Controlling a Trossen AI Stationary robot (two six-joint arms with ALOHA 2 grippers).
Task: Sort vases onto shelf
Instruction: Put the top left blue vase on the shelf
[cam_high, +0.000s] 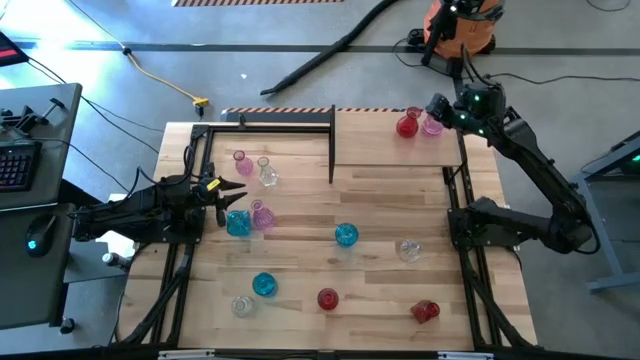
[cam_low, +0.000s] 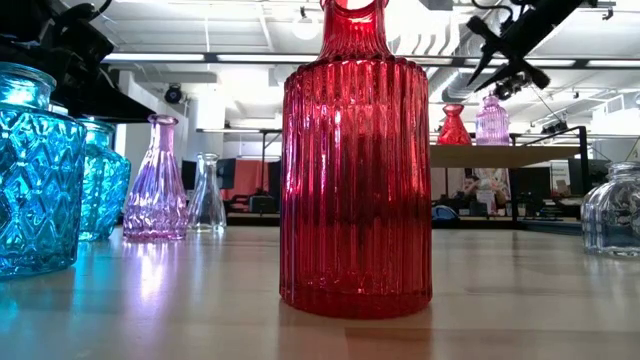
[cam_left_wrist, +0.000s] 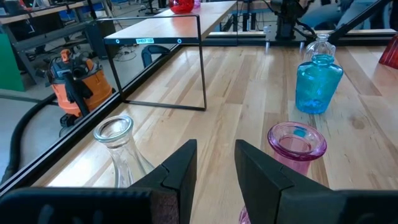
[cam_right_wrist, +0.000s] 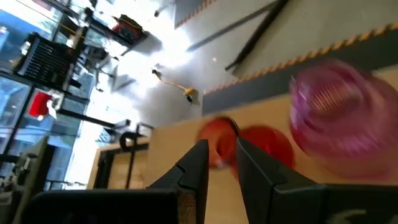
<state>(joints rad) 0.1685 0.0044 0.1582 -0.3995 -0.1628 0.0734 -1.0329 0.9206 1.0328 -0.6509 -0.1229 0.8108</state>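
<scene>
The shelf (cam_high: 380, 148) stands at the far right, and a red vase (cam_high: 406, 126) and a pink vase (cam_high: 432, 124) rest on their bases on its plywood top. My right gripper (cam_high: 443, 108) hovers just above and beside the pink vase (cam_right_wrist: 339, 118). Its fingers (cam_right_wrist: 221, 146) stand a narrow gap apart with nothing between them. Several blue, clear, pink and red vases stand loose on the table, among them a blue one (cam_high: 346, 235). My left gripper (cam_high: 232, 190) waits at the left edge, narrowly open and level. It points between a clear vase (cam_left_wrist: 115, 140) and a pink vase (cam_left_wrist: 296, 143).
A bare black open frame (cam_high: 265, 125) supports the shelf's left end. A tall red ribbed vase (cam_low: 355, 160) stands near the front edge. Another red vase (cam_high: 425, 311) lies at the front right. Bare wood shows in the table's middle.
</scene>
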